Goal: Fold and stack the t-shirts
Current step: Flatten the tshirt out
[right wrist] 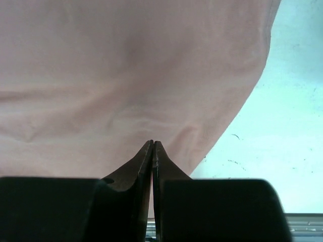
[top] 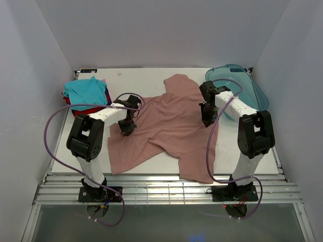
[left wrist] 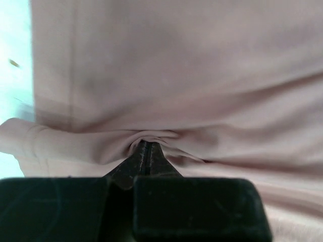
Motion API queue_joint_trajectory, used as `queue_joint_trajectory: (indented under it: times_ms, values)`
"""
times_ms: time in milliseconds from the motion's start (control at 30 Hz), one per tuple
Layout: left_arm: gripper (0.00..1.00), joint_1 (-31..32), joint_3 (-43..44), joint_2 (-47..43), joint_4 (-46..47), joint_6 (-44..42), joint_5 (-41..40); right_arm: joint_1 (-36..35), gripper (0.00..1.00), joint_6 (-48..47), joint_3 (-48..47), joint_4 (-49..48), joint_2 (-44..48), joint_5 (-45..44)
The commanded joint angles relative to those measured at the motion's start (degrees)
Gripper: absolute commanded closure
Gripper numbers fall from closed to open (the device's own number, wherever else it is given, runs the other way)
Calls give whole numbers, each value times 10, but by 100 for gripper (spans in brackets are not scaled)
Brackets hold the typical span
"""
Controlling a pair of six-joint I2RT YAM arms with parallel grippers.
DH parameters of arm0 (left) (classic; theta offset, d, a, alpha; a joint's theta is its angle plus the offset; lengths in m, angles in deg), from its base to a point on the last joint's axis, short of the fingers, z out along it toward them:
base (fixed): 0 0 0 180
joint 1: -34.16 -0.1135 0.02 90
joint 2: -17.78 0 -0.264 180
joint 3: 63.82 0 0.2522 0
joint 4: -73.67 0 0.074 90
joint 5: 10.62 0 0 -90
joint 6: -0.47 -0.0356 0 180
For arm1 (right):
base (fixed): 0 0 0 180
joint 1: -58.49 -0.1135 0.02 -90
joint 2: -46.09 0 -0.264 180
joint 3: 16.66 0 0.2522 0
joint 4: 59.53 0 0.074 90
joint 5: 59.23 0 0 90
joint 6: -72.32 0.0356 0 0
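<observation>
The large dusty-pink t-shirt (top: 171,121) lies spread and rumpled across the middle of the table, with no print showing. My left gripper (top: 126,128) is at its left edge and is shut on a bunched pinch of the pink cloth (left wrist: 202,75); the tips (left wrist: 145,143) are buried in the fold. My right gripper (top: 207,120) is over the shirt's right edge. Its jaws (right wrist: 153,142) are shut tip to tip just over the flat pink cloth (right wrist: 126,75), with no pucker around them. A folded stack sits at the back left: teal shirt (top: 86,91) on top, then dark blue (top: 107,98) and red (top: 86,110).
A translucent blue-green plastic tray (top: 242,85) stands at the back right, close behind the right arm. The white table (top: 131,75) shows bare beside the shirt in the right wrist view (right wrist: 282,126). Slatted rails run along the near edge. Purple cables loop beside both arms.
</observation>
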Motion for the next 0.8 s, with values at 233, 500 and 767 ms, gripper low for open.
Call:
queue_joint_trajectory:
  times_ms: [233, 500, 767]
  values:
    - [100, -26, 80, -23, 57, -128, 30, -16, 91, 54, 61, 77, 111, -25]
    - [80, -25, 106, -132, -24, -115, -12, -83, 72, 141, 193, 144, 300, -44]
    - [26, -18, -56, -247, -117, 12, 43, -191, 65, 259, 303, 191, 404, -30]
